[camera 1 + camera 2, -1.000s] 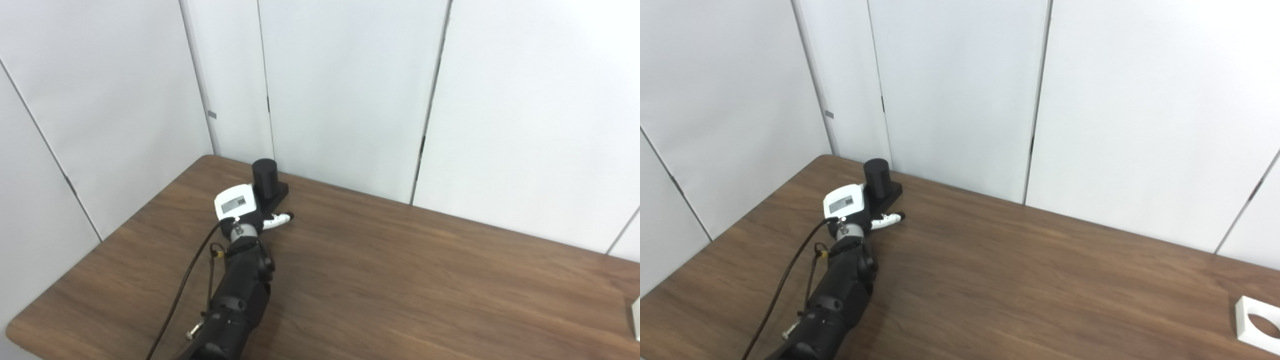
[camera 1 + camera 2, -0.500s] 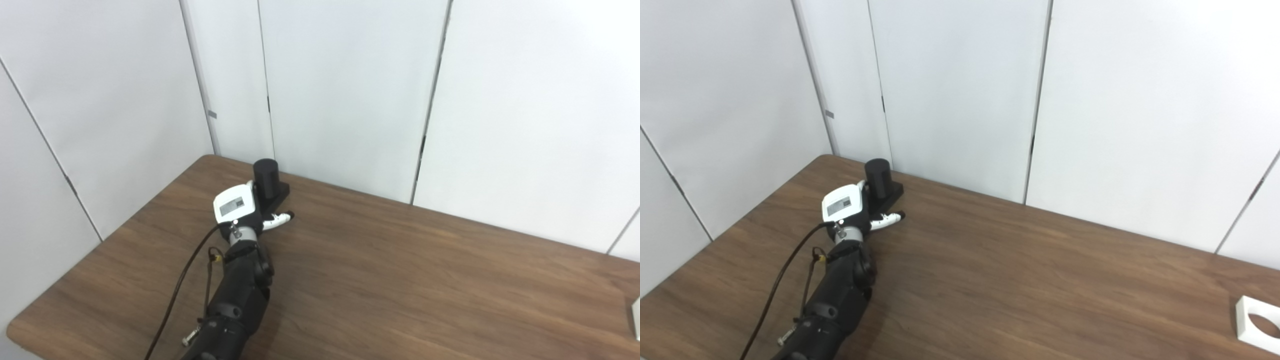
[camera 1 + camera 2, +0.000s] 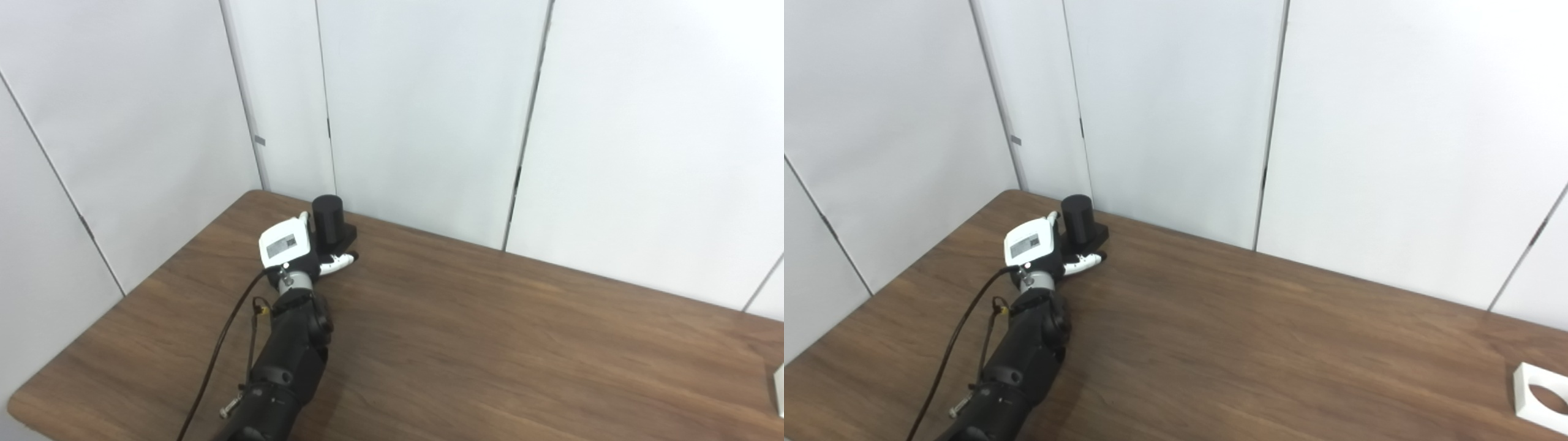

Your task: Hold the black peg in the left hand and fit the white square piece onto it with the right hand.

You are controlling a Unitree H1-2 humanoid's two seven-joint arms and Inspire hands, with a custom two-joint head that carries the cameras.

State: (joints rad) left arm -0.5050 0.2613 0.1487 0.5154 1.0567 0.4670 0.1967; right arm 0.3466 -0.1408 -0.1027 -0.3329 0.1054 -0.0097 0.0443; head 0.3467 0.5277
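The black peg (image 3: 329, 215), a short cylinder on a square black base, stands at the table's far left corner. My left hand (image 3: 294, 248) reaches up to it: the white back of the hand covers the peg's near left side. A fingertip shows just left of the cylinder, and the thumb (image 3: 339, 261) lies along the front of the base. The back of the hand hides whether the fingers grip the peg. The white square piece (image 3: 1540, 398) with a round hole lies flat at the table's near right edge. My right hand is out of view.
The brown wooden table (image 3: 490, 343) is backed by white wall panels (image 3: 429, 110) close behind the peg. A dark cable (image 3: 214, 361) hangs along my left forearm. The table's left edge runs near my arm.
My left hand has pushed forward and a little left, closing in on the peg. Its thumb has drawn in against the base, and the peg has shifted slightly right.
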